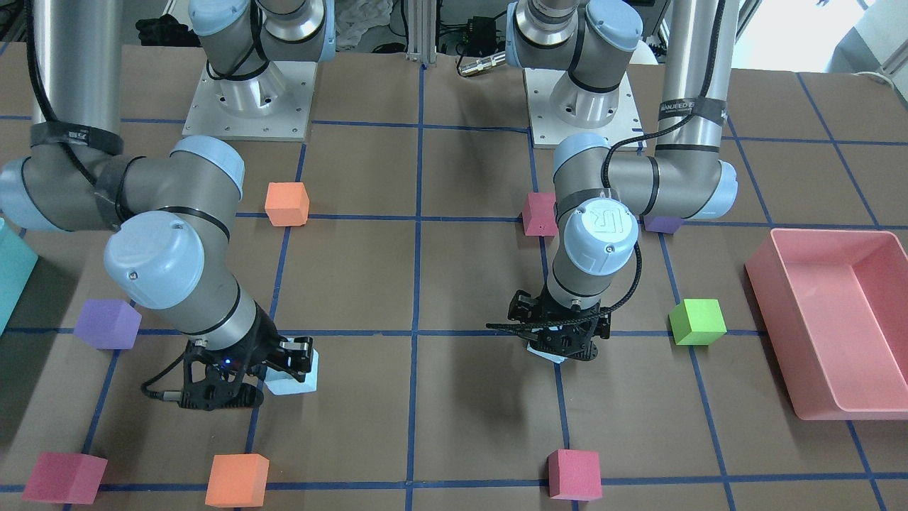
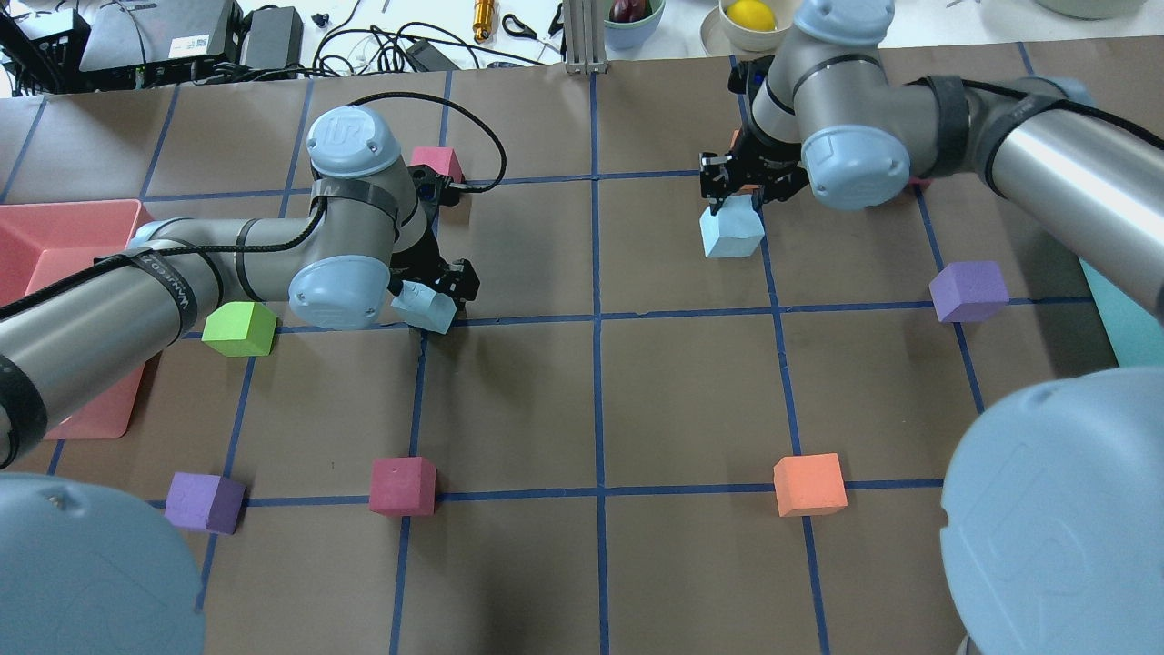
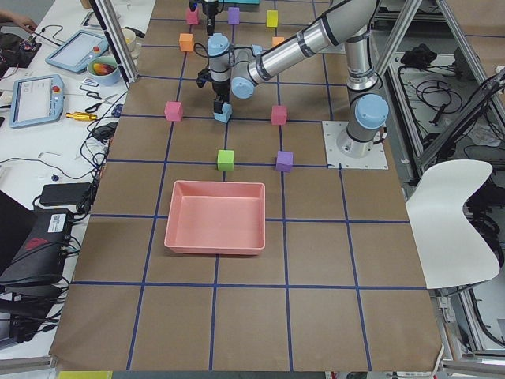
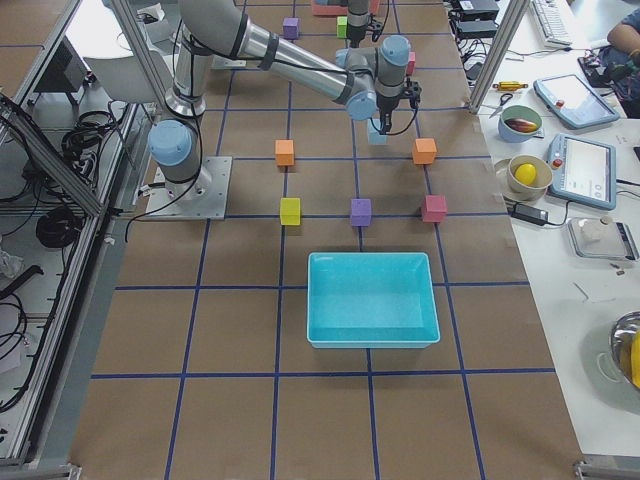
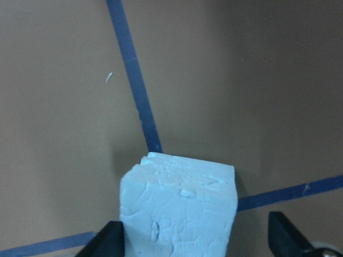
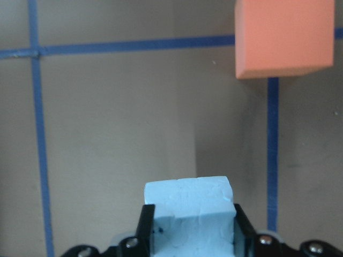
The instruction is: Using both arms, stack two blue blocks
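Observation:
My left gripper (image 2: pixel 438 289) stands over one pale blue block (image 2: pixel 426 307) by a tape crossing. In the left wrist view that blue block (image 5: pixel 178 209) lies between the fingers: one finger touches its side and the other finger (image 5: pixel 284 241) stands apart, so the gripper is open. In the front view the left gripper (image 1: pixel 560 344) hides most of this block. My right gripper (image 2: pixel 737 193) is shut on the second blue block (image 2: pixel 732 232). In the right wrist view both fingers press that block (image 6: pixel 190 209). In the front view it (image 1: pixel 294 376) shows beside the right gripper (image 1: pixel 245 369), well above the table.
A pink bin (image 1: pixel 773 298) and a green cube (image 1: pixel 699 321) lie on my left side. A teal bin (image 1: pixel 10 277) and a purple cube (image 1: pixel 106 323) lie on my right. Orange cubes (image 1: pixel 287 204) (image 1: pixel 237 479) and red cubes (image 1: pixel 573 474) (image 1: pixel 539 213) are scattered about.

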Robot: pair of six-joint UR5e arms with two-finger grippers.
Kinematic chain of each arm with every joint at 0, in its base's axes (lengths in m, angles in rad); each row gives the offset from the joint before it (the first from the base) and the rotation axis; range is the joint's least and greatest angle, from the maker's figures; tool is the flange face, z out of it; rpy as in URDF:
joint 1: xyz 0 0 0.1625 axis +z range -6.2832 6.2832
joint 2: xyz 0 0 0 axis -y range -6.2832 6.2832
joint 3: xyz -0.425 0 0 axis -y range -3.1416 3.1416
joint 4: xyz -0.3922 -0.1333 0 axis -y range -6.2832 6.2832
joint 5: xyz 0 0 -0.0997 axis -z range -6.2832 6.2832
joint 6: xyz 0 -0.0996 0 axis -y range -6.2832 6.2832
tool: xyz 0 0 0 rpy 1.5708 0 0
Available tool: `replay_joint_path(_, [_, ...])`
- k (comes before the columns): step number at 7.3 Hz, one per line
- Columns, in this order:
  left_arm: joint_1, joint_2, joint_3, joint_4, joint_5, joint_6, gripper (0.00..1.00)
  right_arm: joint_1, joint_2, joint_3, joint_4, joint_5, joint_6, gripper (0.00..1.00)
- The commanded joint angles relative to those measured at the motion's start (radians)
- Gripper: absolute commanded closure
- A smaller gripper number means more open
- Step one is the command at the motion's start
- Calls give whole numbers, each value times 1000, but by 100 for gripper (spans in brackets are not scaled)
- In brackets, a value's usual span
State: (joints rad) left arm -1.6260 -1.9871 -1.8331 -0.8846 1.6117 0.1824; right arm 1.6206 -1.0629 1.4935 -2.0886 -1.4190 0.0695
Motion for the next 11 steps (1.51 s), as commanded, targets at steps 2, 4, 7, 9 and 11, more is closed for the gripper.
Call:
replay_joint_path(2, [-2, 8, 12, -1, -2, -6, 0, 162, 275, -417, 58, -3, 224, 70])
replay_joint_path(4, [-2, 11, 5, -1, -4, -3, 0, 197, 359, -490, 56, -44, 242, 69])
replay_joint_path(7, [-1, 11, -11, -14, -9, 0, 0, 197, 383, -493, 45, -49, 242, 55])
replay_joint_path(9, [-2, 8, -29, -13, -4, 9, 0, 197, 386, -501, 39, -52, 256, 50])
replay_joint_path(11, [0, 16, -32, -14, 1, 68, 38, 197, 402, -532, 38, -67, 276, 51])
